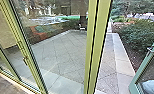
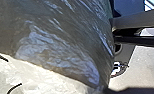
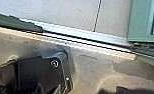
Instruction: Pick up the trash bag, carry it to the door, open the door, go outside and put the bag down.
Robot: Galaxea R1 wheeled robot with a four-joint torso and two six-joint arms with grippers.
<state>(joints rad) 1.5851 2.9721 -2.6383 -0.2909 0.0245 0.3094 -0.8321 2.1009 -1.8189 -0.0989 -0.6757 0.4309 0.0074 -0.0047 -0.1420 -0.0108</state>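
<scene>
— Where do we have the trash bag (image 2: 68, 37)?

— Close up against our left wrist camera, grey and creased. We take it to be carried on that side so our right arm stays free for the door (image 1: 143, 70), though we cannot tell how the left gripper or the right gripper is set

— And the door itself?

— It stands open, its handle (image 1: 150, 50) out to our right, with pale paving (image 1: 123, 62) beyond the gap. Our dark base plate (image 3: 43, 70) is on the inner side of the threshold (image 3: 88, 41), so we judge we have yet to cross; holding the bag close should help keep it off the frame (image 1: 96, 47)

— Any brand or label for us to read?

— None that we can make out, on bag or door
</scene>
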